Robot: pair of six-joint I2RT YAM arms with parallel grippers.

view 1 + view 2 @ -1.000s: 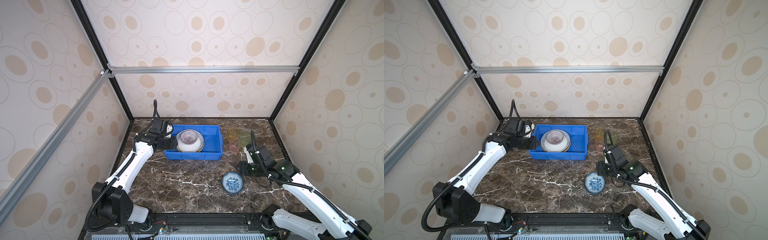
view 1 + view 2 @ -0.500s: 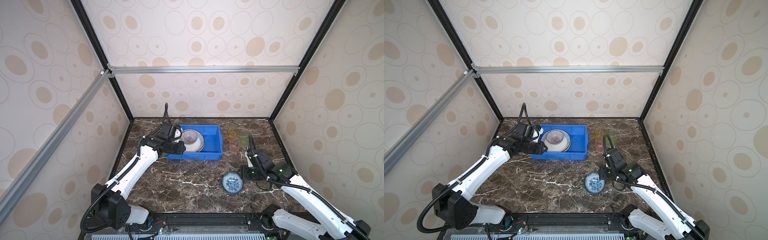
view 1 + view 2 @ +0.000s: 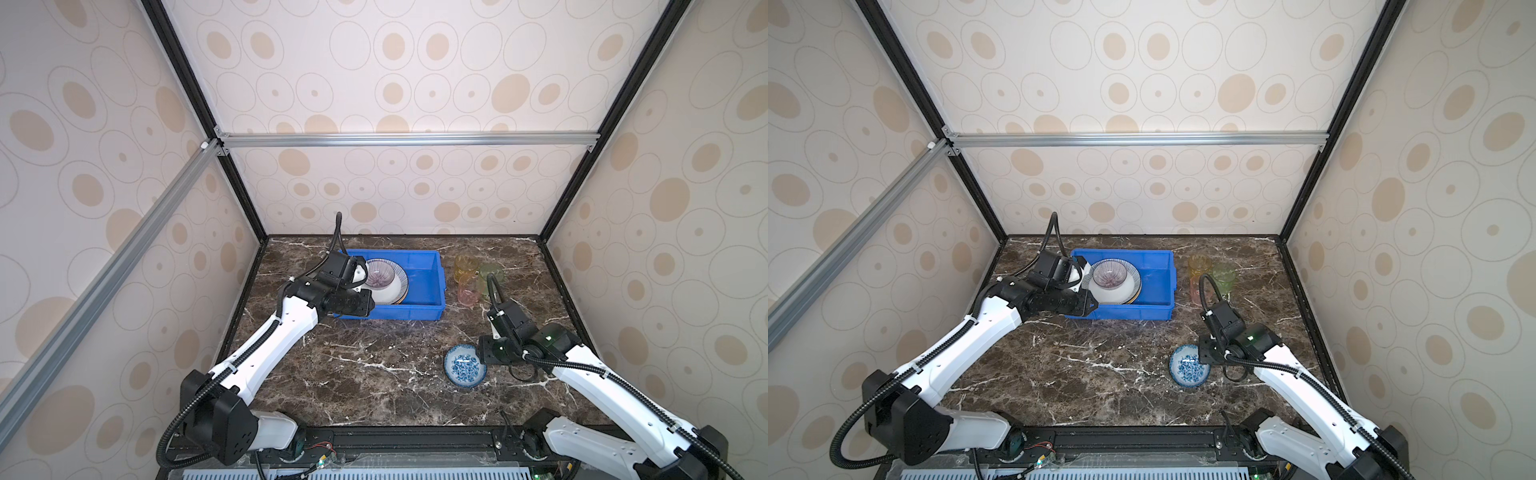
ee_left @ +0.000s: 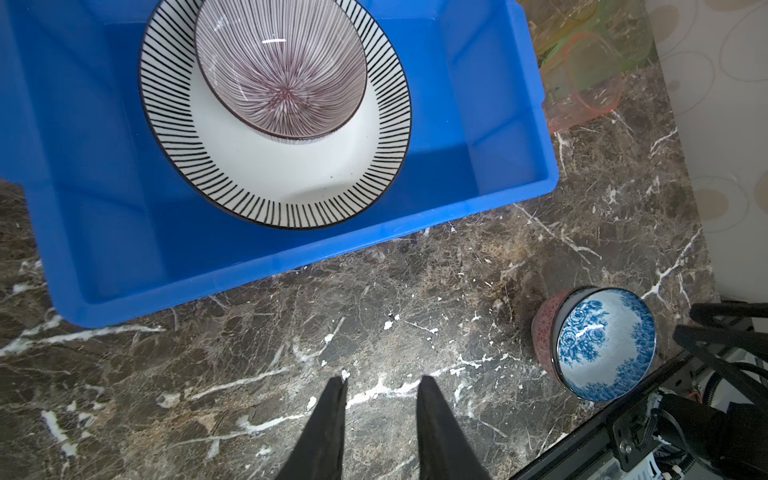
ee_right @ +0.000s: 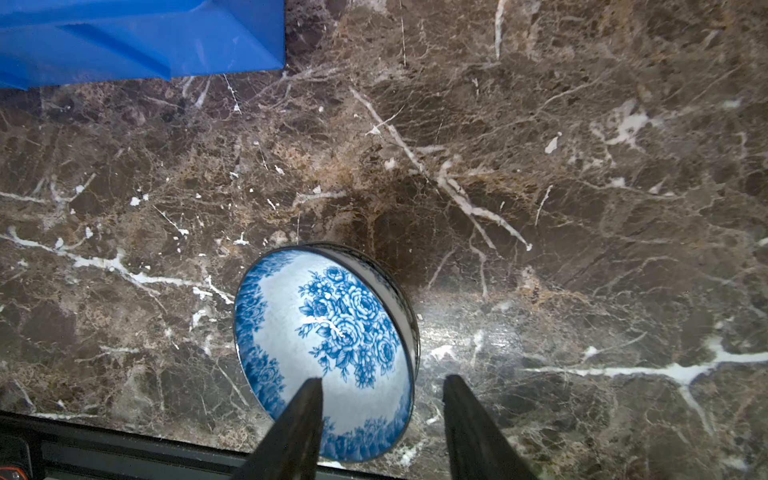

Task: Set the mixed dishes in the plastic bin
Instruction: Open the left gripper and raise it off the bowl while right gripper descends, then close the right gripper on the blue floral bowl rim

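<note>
Top views: bright blue rectangular plastic bin [image 3: 397, 312] sits at the back-centre of the dark marble surface [image 3: 374, 386]. Inside it, toward its left end, is the white round plate with black striped rim [image 3: 392, 293], with the purple-rayed small bowl [image 3: 379, 272] on top. Right of the bin, on the surface, stand the translucent yellow tumbler [image 3: 1199, 264], green tumbler [image 3: 1224, 273] and pink tumbler [image 3: 1196, 291], bunched together. The blue floral small bowl [image 3: 1188, 368] is front-right, well apart from the bin. Left gripper [image 3: 1093, 305] is at the bin's front-left corner. Right gripper [image 3: 482, 358] is at the floral bowl's right edge.

Left wrist: left gripper [image 4: 383, 380] has a narrow gap and holds nothing, over bare surface just in front of the bin's front wall. The floral bowl's outside is red-patterned.

Right wrist: right gripper [image 5: 383, 380] is about half-spread and straddles the floral bowl's rim, one finger [image 5: 307, 411] over the inside, the other outside. Can't tell if there's contact. The bowl is upright on the surface, not gripped.
</note>
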